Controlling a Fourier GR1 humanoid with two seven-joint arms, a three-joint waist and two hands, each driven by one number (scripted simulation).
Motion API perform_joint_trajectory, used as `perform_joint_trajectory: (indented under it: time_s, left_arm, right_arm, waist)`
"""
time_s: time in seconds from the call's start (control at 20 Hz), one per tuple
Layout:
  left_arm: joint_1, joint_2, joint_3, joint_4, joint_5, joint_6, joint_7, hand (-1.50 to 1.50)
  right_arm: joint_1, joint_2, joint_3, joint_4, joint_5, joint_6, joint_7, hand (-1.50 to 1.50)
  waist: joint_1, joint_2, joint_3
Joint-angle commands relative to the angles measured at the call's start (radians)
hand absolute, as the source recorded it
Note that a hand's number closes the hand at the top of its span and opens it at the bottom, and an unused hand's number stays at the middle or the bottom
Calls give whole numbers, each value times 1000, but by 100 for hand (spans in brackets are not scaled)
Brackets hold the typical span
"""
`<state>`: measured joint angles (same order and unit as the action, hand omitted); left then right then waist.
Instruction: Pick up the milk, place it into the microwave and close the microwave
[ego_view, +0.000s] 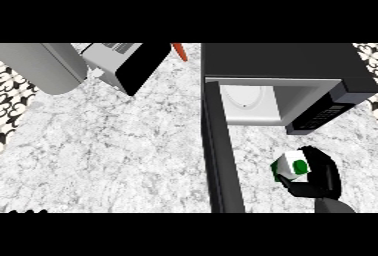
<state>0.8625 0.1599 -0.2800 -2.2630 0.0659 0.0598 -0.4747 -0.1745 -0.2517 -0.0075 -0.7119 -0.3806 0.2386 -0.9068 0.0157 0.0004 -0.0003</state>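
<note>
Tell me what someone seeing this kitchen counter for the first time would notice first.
The black microwave at the upper right stands out, its door swung wide open toward the viewer and its pale cavity empty. Just in front of it, the right hand is curled round a white milk carton with a green mark. At the upper left sits a silver toaster.

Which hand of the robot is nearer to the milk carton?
Right. The right hand is curled round the milk carton, in front of the open microwave. Only the left hand's fingertips show, at the lower left edge, far from it.
</note>
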Motion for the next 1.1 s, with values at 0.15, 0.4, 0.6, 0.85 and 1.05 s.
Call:
perform_joint_trajectory:
  time_s: [0.15,0.4,0.6,0.85,1.05]
  left_arm:
    - [-23,-31,-33,24,-39,34,9,-150]
    - [22,1,19,47,7,-7,-62,-150]
    - [108,14,27,34,30,-39,-123,-150]
    - [107,7,11,-19,31,-34,-92,-150]
    - [117,44,108,1,141,-95,-84,-150]
  right_arm:
    - [-4,-27,85,-86,43,150,33,150]
    - [121,-60,121,-387,22,93,204,150]
    - [239,14,178,-556,75,-20,201,150]
    - [396,-23,189,-878,2,-65,421,150]
    - [392,-5,180,-942,-1,-109,495,150]
  waist:
    - [-12,-2,0]
    - [-19,-5,-1]
    - [-14,-6,-1]
    - [-23,-6,-1]
    - [-13,-4,0]
